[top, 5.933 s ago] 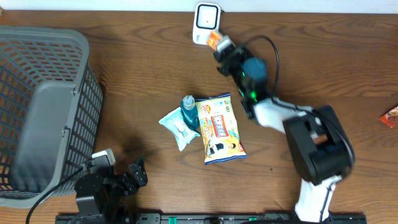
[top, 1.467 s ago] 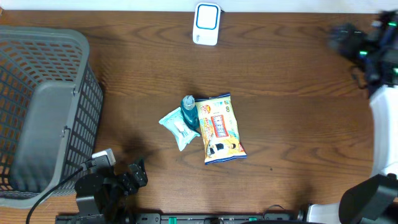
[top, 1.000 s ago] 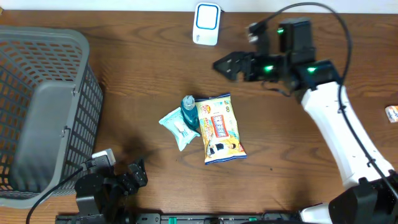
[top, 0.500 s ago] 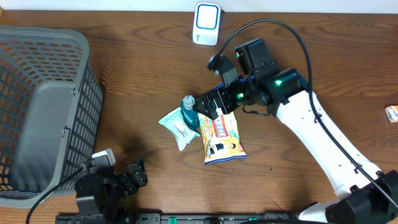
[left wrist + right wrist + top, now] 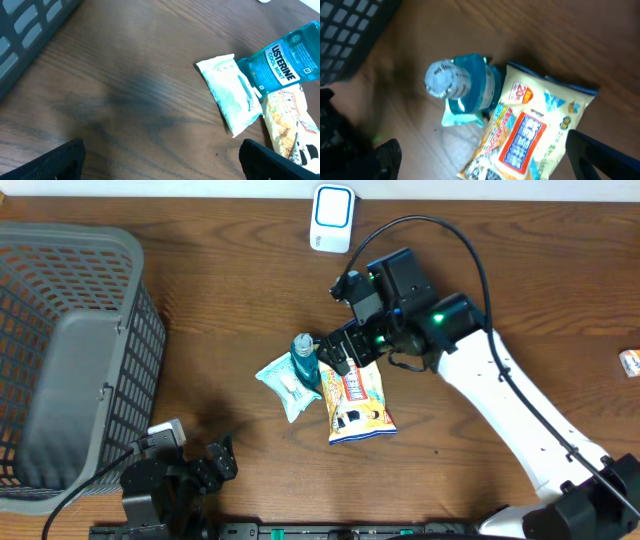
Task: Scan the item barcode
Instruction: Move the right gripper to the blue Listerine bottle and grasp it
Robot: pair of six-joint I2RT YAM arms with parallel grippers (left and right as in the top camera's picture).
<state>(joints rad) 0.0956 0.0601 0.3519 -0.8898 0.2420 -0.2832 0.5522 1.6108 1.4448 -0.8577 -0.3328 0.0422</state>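
Three items lie mid-table: a blue Listerine bottle [image 5: 303, 356] [image 5: 285, 62] [image 5: 475, 89], a teal wipes pack [image 5: 281, 385] [image 5: 230, 92], and a yellow snack bag [image 5: 354, 393] [image 5: 292, 131] [image 5: 535, 135]. The white and blue scanner [image 5: 332, 217] stands at the far edge. My right gripper [image 5: 336, 356] [image 5: 490, 161] hovers open over the bottle and the top of the snack bag, holding nothing. My left gripper [image 5: 222, 460] [image 5: 160, 165] rests open low at the front left, over bare table, well short of the items.
A large grey basket [image 5: 70, 360] [image 5: 30, 25] [image 5: 350, 25] fills the left side. A small orange packet [image 5: 629, 361] lies at the right edge. The right arm's white links reach across the table's right half.
The right arm has swung in from the far right to the items at mid-table, and in the last half second edged slightly up-left. Left arm unmoved.
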